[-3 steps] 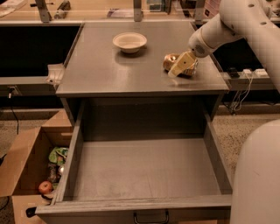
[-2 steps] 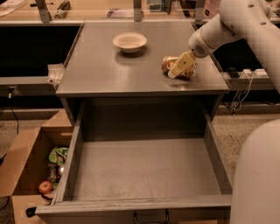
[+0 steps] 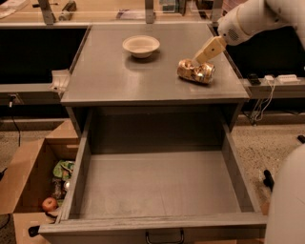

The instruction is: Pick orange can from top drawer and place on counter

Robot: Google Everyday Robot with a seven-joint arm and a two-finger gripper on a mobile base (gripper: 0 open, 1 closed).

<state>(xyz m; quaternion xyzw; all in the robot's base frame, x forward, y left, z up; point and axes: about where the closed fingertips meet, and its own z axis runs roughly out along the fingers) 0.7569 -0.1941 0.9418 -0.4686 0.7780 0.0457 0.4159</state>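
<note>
The orange can (image 3: 196,72) lies on its side on the right part of the grey counter (image 3: 119,76), dented and shiny, with a round silver end facing front right. My gripper (image 3: 200,57) hangs just above and behind the can, tilted down toward it from the white arm (image 3: 248,19) at the upper right. It is apart from the can and holds nothing. The top drawer (image 3: 157,186) is pulled wide open below the counter, with a bare grey floor and a dark handle (image 3: 164,237) at its front.
A white bowl (image 3: 141,46) stands on the counter, left of the can. A brown cardboard box (image 3: 28,186) with a red apple (image 3: 49,204) and packets sits on the floor at the left. A tan bench (image 3: 95,14) runs behind. A cable strip (image 3: 274,79) lies at the right.
The gripper has drawn back up and to the right, off the can. The can now lies free on the counter, in about the same place.
</note>
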